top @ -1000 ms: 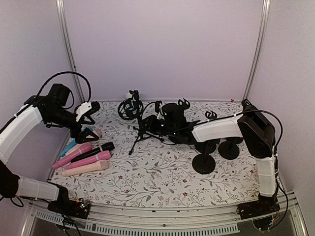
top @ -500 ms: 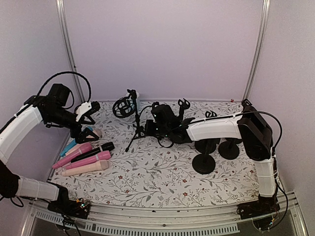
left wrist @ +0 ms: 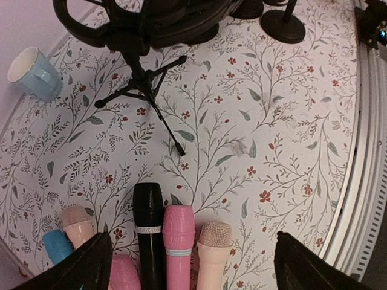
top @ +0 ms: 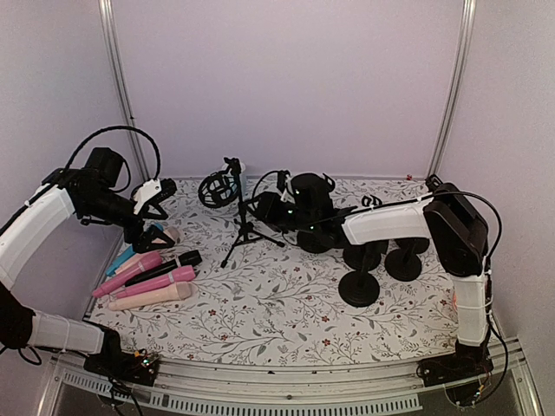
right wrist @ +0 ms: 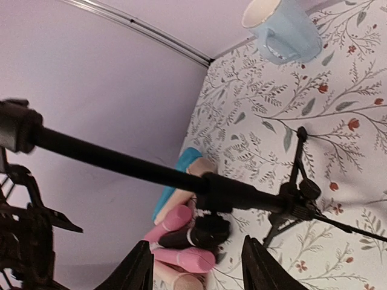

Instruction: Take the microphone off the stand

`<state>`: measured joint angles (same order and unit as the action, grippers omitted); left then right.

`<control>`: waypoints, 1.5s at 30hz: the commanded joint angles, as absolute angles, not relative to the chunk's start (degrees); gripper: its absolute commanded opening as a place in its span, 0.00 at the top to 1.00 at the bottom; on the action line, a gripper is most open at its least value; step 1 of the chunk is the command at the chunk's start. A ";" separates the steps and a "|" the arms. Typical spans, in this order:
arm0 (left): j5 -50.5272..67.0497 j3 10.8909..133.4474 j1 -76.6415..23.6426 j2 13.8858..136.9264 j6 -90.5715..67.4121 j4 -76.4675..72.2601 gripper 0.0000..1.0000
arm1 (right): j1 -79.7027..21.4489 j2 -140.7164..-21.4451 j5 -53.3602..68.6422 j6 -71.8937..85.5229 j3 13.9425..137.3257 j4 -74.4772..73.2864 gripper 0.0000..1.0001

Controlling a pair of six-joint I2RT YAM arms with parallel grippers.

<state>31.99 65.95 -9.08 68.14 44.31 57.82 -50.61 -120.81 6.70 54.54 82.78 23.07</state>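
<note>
We keep the right gripper [right wrist: 196, 269] well above the table beside the tripod stand [top: 243, 227], its jaws apart with nothing between them. The stand's thin black pole crosses just ahead of the fingertips, so we judge the arm is placed to steady or take hold of it. At the top, the round wire shock mount [top: 213, 189] looks like an open cage, and we cannot tell whether a microphone sits inside. The only microphones [top: 152, 279] we see clearly lie side by side at the left on the floral cloth [top: 286, 321]. They are smooth plastic barrels in pink, black, peach and blue, with rounded mesh heads. The left gripper [left wrist: 193, 272] hangs over them with its jaws spread wide, holding nothing, likely because this is the drop spot. A glossy pale-blue mug [left wrist: 33, 72] stands behind the tripod, and heavy round-based stands [top: 359, 286] cluster at the right.
</note>
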 commanded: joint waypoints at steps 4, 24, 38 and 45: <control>32.63 65.94 -8.56 66.58 44.41 58.60 0.06 | -48.42 -126.97 18.95 66.38 87.66 31.98 0.48; 32.92 65.09 -8.60 66.53 45.26 58.23 0.06 | -48.12 -132.00 22.53 70.99 92.54 30.88 0.55; 32.79 66.26 -8.61 67.09 45.09 58.65 0.06 | -47.86 -133.36 19.52 70.66 94.59 30.42 0.65; 32.70 66.53 -8.54 66.98 45.17 58.72 0.06 | -47.73 -134.03 19.07 70.60 96.06 29.28 0.66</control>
<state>32.18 65.63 -9.08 67.13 44.80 57.98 -48.23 -132.62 20.05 71.07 93.89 28.97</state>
